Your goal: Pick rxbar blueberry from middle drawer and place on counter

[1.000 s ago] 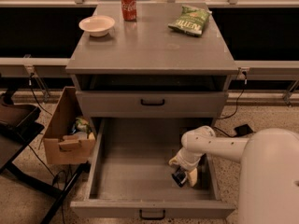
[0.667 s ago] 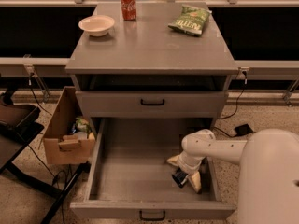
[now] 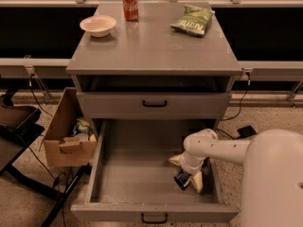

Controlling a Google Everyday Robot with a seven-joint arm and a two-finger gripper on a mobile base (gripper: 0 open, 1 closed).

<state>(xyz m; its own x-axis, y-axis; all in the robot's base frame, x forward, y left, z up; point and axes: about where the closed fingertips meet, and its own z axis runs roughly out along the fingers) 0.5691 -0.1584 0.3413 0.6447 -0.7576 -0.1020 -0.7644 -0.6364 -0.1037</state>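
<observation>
One gripper (image 3: pixel 188 174): the white arm's two-finger gripper was lowered into the front right part of the drawer, directly over the bar. It was apart, not clamped on the wrapper.
Rxbar blueberry (image 3: pixel 182 179): the small flat dark navy-blue foil wrapper was seen on the drawer floor, close to the right wall, just under the gripper.
Middle drawer (image 3: pixel 137 174): the wide, deep grey drawer was pulled well out beneath the shallower grey drawer front (image 3: pixel 154 105), which was closed.
Counter (image 3: pixel 151 51): the flat grey cabinet top was shared by a pale round bowl (image 3: pixel 98 25) at the back left corner, a red soda can (image 3: pixel 130 4) at the back edge and a green chip bag (image 3: pixel 192 20) at the back right corner.
Step in hand: the grasp of the bar was judged to be under way.
Doing it well: a low pinch across the bar's narrow width was judged best, with a firm hold confirmed before lifting. A straight rise was needed to clear the right wall and the counter's overhang.
</observation>
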